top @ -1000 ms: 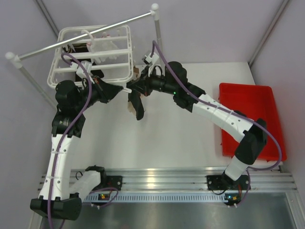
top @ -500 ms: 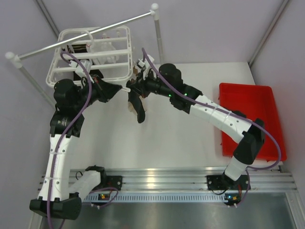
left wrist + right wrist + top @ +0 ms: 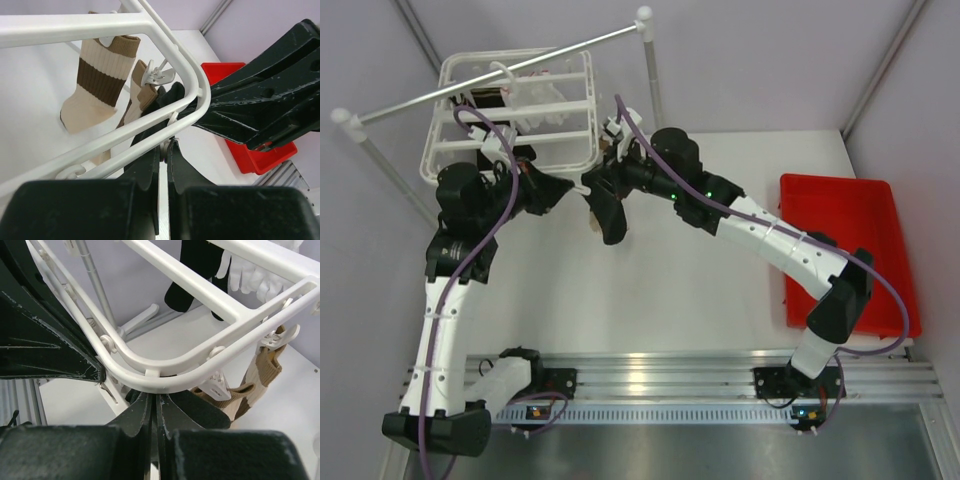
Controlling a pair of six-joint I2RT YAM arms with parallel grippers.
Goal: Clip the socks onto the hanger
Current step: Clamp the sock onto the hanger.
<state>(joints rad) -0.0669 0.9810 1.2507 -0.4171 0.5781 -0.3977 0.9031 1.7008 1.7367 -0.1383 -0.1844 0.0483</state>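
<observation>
Where the grey rail slants across the back left of the table, the hanger sits under it, a white frame with parallel crossbars. The left arm reaches up from its base toward the frame's near right corner. The left gripper is clenched, its fingertips pressed together right under the curved corner rail. Whether they pinch one of the small white tabs there, I cannot tell.

In the left wrist view the cream sock, banded with brown, hangs from the frame's underside with its brown cuff uppermost. Just beside it to the right, a white clip bites a second cream-and-brown cuff.

From above, the black sock dangles limp below the same corner, just under the spot where the two grippers meet. Its upper end is hidden, so what it hangs from cannot be seen.

The right gripper comes in from the opposite side, nose to nose with the left one. Its fingers are also closed tight, directly beneath the rounded corner of the frame, and nothing is clearly held between them. The right arm stretches back across the table to its base at the near edge. At the far right a red bin lies on the table, well apart from the hanger.
</observation>
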